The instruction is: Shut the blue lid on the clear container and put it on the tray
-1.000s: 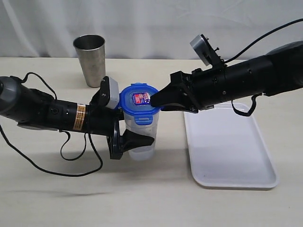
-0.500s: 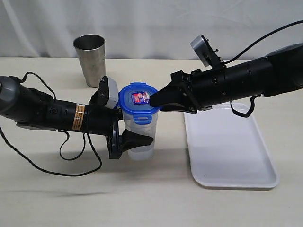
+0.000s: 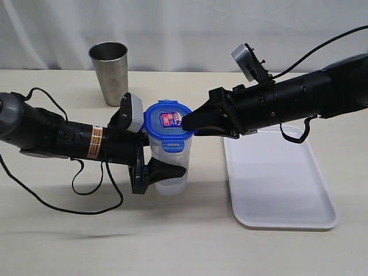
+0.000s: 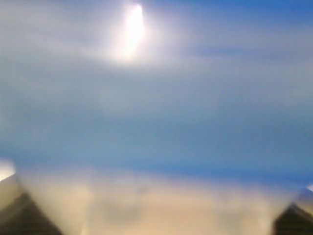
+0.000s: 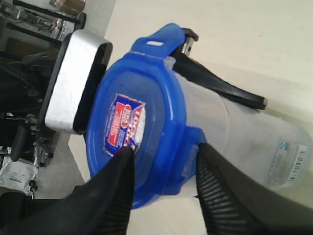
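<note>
Barely moved since a second ago: my right pincer [image 3: 185, 122] nips the lid [image 3: 163, 130] at 3 o'clock; my left pincer [image 3: 172, 168] clamps the upright container [image 3: 172, 185].

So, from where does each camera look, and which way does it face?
Exterior view: stands apart, above the table, facing the backdrop; shows the left gripper around the clear container, right gripper at the blue lid.
Left wrist view: pressed against the container, blurred; its dark fingers show only at the bottom corners.
Right wrist view: faces the lid along its own fingers.
All three share lid and container.
</note>
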Tool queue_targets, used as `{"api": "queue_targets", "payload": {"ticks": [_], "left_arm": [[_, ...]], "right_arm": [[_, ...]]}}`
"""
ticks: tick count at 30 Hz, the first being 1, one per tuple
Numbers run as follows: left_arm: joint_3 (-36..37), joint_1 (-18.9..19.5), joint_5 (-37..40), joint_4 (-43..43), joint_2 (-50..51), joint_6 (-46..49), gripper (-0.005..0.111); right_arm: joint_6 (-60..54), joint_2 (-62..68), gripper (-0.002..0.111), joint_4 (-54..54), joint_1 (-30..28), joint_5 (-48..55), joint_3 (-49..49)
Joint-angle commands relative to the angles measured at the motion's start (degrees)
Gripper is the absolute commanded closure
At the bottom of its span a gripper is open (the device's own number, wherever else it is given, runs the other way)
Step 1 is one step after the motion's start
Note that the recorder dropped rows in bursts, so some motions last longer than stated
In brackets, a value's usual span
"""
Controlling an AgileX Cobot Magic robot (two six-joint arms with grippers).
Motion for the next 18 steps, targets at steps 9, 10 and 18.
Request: {"api": "queue_targets", "payload": {"ticks": [9, 10, 18], "left_arm": [[-0.5, -1.9, 0.5, 0.1, 0.1, 0.3, 0.107], [-0.5, -1.9, 0.5, 0.1, 0.1, 0.3, 0.107], [-0.5, -1.9, 0.5, -0.2, 0.1, 0.3, 0.107]], "right_arm": [[1.9, 2.4, 0.066, -9.7, 3.1, 5.5, -2.9], [3.0, 2.3, 0.062, -10.5, 3.1, 5.5, -3.7], [5.0, 0.3, 0.045, -12.7, 3.1, 5.7, -7.3]]}}
